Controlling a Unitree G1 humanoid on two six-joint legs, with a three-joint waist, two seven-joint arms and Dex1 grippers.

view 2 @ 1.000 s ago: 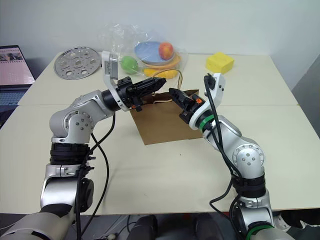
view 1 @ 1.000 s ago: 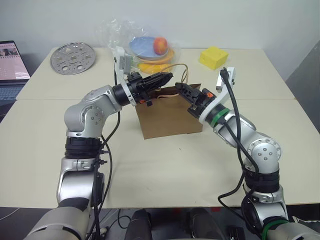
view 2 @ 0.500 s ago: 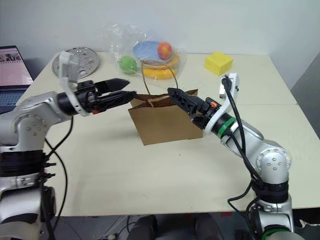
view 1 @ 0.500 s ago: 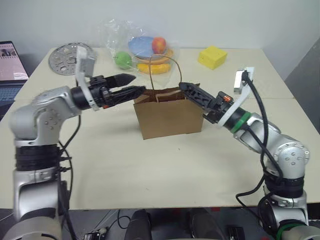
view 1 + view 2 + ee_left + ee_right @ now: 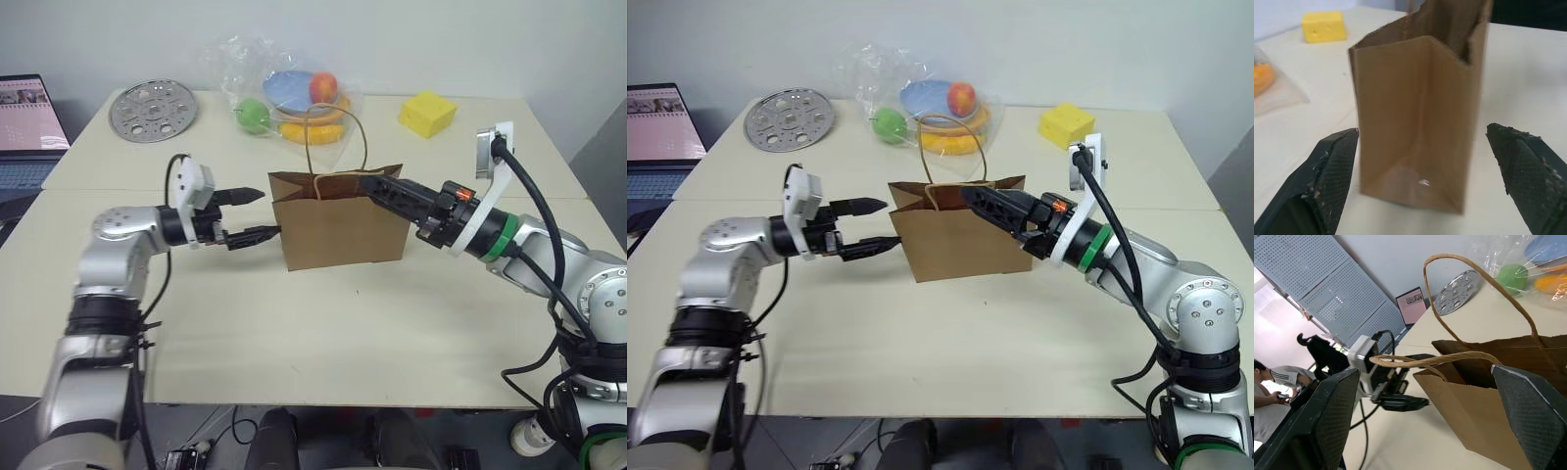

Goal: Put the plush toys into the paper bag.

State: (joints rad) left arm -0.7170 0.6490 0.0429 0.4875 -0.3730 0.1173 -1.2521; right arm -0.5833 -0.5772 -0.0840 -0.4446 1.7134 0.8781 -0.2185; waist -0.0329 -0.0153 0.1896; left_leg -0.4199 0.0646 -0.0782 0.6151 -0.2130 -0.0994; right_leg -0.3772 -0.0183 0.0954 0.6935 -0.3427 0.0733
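Observation:
The brown paper bag point(image 5: 343, 230) stands upright mid-table, mouth open, one loop handle point(image 5: 338, 122) raised. The plush toys are out of view. My left gripper point(image 5: 269, 212) hangs level just off the bag's left side, open, with nothing between its fingers; the left wrist view shows the bag's narrow side point(image 5: 1420, 112) straight ahead between them. My right gripper point(image 5: 367, 182) reaches in from the right at the level of the bag's top right rim. In the right wrist view its fingers point(image 5: 1327, 416) stand wide open, with the bag's mouth and handles in front of them.
A clear plastic bag point(image 5: 294, 93) holding plates and fruit sits behind the paper bag. A yellow block point(image 5: 427, 112) lies at the back right, a round perforated metal plate point(image 5: 154, 98) at the back left, and a laptop point(image 5: 29, 127) at the far left. A person point(image 5: 1268, 382) sits off to the left of the table.
Both grippers have opened and let go of the bag's top. My left arm swung left and down to the bag's side. My right gripper drew back slightly. The bag now stands upright.

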